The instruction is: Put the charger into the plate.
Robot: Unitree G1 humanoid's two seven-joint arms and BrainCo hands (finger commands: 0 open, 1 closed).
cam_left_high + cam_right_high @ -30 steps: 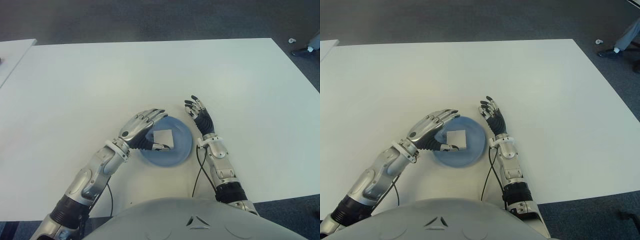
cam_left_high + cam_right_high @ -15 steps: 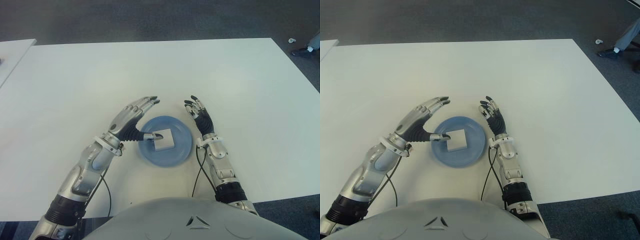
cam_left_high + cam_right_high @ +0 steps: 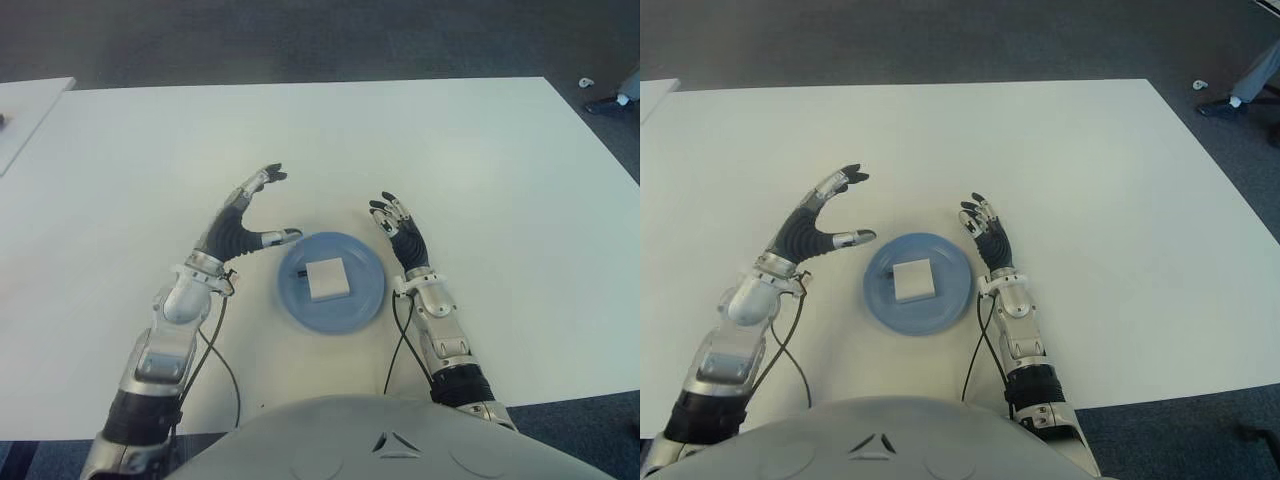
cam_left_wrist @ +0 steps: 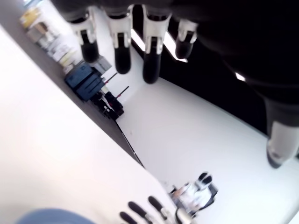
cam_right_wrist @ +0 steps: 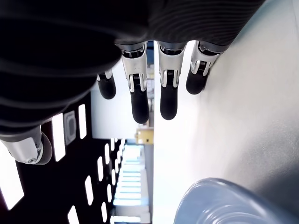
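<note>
The white charger (image 3: 327, 279) lies in the blue plate (image 3: 366, 300). The left hand (image 3: 238, 228) is at 9 o'clock from it, spread and empty; the right hand (image 3: 399, 232) at 2 o'clock, also spread and empty.

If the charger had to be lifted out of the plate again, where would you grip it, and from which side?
Probably from above, pinching two opposite side faces. The charger is a flat white square block lying near the middle of the blue plate, whose raised rim would likely hinder a low sideways approach. The open left hand, to the plate's left, looks nearest; the right hand is open on its right.
</note>
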